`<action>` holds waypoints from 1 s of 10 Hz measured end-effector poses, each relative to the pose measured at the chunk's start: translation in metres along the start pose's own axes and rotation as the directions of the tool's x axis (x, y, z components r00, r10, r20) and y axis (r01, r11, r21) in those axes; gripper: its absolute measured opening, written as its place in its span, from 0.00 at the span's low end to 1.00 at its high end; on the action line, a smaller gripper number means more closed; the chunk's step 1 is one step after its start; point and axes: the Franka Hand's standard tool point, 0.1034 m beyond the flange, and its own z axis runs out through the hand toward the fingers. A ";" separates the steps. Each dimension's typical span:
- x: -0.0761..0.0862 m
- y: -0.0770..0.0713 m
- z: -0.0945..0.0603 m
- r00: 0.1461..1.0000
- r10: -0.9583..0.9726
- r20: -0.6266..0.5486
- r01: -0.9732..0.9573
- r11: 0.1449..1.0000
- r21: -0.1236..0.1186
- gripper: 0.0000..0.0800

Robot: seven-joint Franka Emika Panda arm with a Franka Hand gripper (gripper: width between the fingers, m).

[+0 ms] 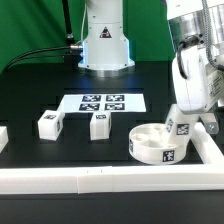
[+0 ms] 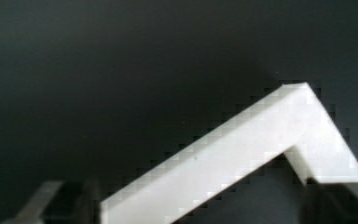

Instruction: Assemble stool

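The round white seat disc [image 1: 158,146] lies near the exterior view's right, beside the right rail. One tagged leg [image 1: 182,126] stands at the seat's far rim, right under my gripper [image 1: 193,117]; I cannot tell whether a finger touches it. Two more legs [image 1: 50,123] [image 1: 98,124] stand on the dark table further to the exterior view's left. In the wrist view my gripper [image 2: 202,208] has its dark fingers [image 2: 60,203] wide apart at the picture's edge, with nothing held between them. The seat and the legs are out of the wrist view.
The marker board [image 1: 102,102] lies flat behind the two loose legs. White border rails run along the front [image 1: 100,178] and the right [image 1: 213,148]. A corner of the rails [image 2: 274,125] fills the wrist view. The robot base [image 1: 103,45] stands at the back.
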 end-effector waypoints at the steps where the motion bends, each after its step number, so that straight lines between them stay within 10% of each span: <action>1: -0.002 -0.003 -0.010 0.999 -0.036 0.009 0.036 0.999 0.009 0.79; 5: -0.005 0.005 -0.055 0.989 -0.141 0.037 0.140 0.990 0.027 0.81; 10: 0.006 0.010 -0.048 0.954 -0.299 0.021 0.299 0.954 0.012 0.81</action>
